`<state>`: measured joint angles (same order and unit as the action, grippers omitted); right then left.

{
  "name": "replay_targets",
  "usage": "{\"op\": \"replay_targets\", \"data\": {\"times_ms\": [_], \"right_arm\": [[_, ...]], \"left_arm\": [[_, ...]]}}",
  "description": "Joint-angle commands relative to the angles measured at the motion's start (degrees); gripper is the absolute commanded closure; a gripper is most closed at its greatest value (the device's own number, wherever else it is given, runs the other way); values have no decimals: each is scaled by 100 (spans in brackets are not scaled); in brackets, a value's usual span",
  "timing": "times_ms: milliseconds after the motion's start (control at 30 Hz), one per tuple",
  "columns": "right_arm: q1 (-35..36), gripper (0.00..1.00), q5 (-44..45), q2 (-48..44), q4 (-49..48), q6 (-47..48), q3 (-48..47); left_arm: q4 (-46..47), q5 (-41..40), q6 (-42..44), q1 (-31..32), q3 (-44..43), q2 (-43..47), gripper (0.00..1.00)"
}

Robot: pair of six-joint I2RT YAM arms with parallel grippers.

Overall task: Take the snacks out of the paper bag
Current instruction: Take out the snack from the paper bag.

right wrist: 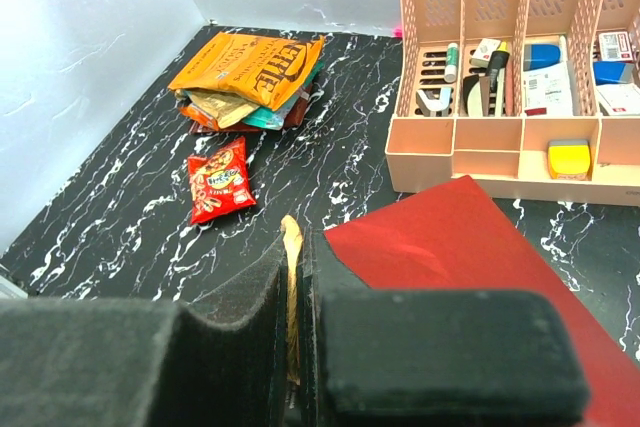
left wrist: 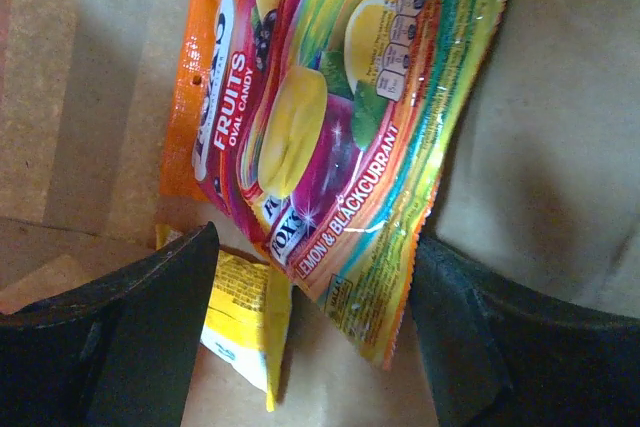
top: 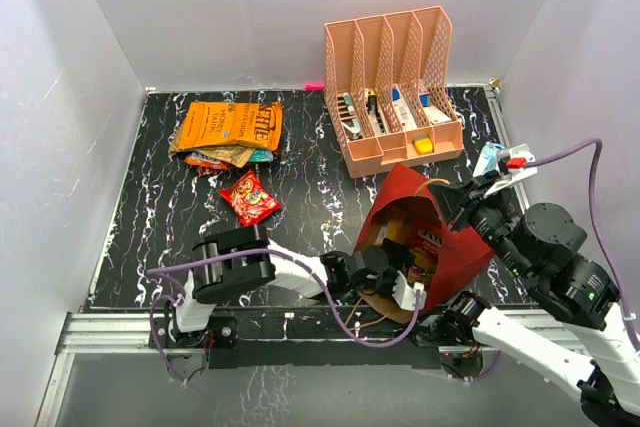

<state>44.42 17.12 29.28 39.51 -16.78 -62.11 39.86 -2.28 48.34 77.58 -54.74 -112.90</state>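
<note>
The dark red paper bag (top: 455,247) lies tilted on its side at the front right, its mouth facing left. My left gripper (top: 398,269) is inside the mouth. In the left wrist view it (left wrist: 315,337) is open, its fingers either side of the lower corner of a colourful fruit candy packet (left wrist: 330,137), with a yellow packet (left wrist: 240,317) beside it on the kraft brown inside (left wrist: 560,147). My right gripper (right wrist: 300,287) is shut on the bag's rope handle and holds it up; the bag's red side (right wrist: 450,247) shows to its right.
A pile of snack packets (top: 228,132) and a single red packet (top: 250,197) lie on the black marbled table at the back left. The peach organizer (top: 395,97) stands behind the bag. A small light-blue tag (top: 489,159) lies at the right edge.
</note>
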Motion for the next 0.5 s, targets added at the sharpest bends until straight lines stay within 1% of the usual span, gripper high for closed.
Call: {"op": "replay_targets", "data": {"times_ms": [0, 67, 200, 233, 300, 333, 433, 467], "right_arm": [[12, 92, -38, 94, -321, -144, -287], [8, 92, -39, 127, -325, -174, -297], [5, 92, -69, 227, -346, -265, -302], [9, 92, -73, 260, -354, -281, -302], [10, 92, -69, 336, -406, -282, -310], [11, 92, -43, 367, -446, -277, -315], [10, 92, 6, 496, -601, -140, -340], [10, 92, 36, 538, -643, -88, -357]], "left_arm": [[280, 292, 595, -201, -378, -281, 28], [410, 389, 747, -252, -443, -422, 30], [912, 385, 820, -323, -444, -503, 43], [941, 426, 777, -337, -423, -434, 52], [936, 464, 700, -366, -353, -254, 73], [977, 453, 683, -368, -281, -138, 80], [1053, 403, 524, -384, -13, 258, 93], [1024, 397, 436, -390, 89, 399, 95]]}}
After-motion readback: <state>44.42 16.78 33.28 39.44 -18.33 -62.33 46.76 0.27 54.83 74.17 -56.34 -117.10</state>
